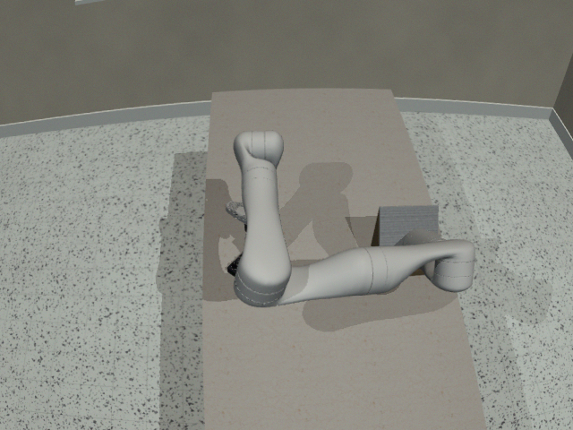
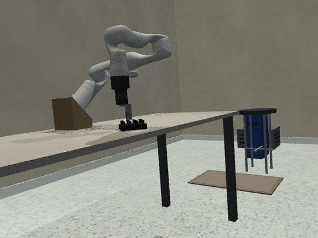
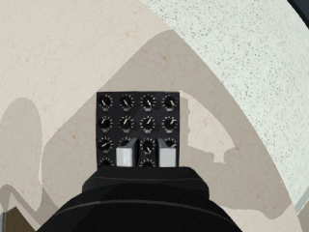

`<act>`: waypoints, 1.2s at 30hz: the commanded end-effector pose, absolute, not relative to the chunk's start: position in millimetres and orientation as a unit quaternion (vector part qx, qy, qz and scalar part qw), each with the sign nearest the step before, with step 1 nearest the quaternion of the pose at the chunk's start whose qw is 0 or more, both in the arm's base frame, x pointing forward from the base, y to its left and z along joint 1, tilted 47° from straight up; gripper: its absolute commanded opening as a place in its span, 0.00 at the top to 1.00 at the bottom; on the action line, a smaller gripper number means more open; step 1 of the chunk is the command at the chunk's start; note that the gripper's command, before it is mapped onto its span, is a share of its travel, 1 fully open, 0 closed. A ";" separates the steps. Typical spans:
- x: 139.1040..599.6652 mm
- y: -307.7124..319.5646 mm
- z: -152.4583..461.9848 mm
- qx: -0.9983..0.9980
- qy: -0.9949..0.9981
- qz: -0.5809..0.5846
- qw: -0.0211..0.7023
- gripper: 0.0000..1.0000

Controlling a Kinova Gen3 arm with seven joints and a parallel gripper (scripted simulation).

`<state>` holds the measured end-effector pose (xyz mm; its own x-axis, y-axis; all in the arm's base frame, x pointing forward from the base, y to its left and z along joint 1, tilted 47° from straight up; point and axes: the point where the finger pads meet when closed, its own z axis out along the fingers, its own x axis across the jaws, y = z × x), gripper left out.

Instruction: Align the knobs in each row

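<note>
The black knob box (image 1: 230, 266) (image 2: 134, 127) (image 3: 116, 113) stands on the table, with four columns of knobs. In the wrist view the names lie below the knobs, so row A is the top row. My gripper (image 2: 129, 119) (image 3: 147, 148) is partly open and points down, its tips low at knob height, on either side of knob C3 (image 3: 148, 146). No contact with C3 is visible. The line on C3 slants to the lower right, while those on C1 (image 3: 105, 144) and C4 (image 3: 170, 143) slant to the upper right. A finger mostly hides C2; row D is largely hidden by the gripper.
The arm's wooden base block (image 1: 406, 219) (image 2: 63, 113) stands on the table (image 1: 333, 370) (image 2: 35, 146). The table's edge lies close to the box. The forearm (image 1: 263, 217) covers most of the box in the top view. A stool (image 2: 257, 111) stands beyond the table's end.
</note>
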<state>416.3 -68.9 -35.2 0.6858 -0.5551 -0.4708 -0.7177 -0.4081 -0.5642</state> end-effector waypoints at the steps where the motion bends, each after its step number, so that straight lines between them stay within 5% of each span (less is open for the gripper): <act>1: 416.5 -69.6 -34.8 -0.832 0.383 0.104 0.387 0.54; 36: 418.1 -59.8 -44.0 -0.832 0.383 0.104 0.387 0.54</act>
<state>417.9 -58.9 -44.4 0.6858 -0.5549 -0.4710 -0.7177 -0.4082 -0.5641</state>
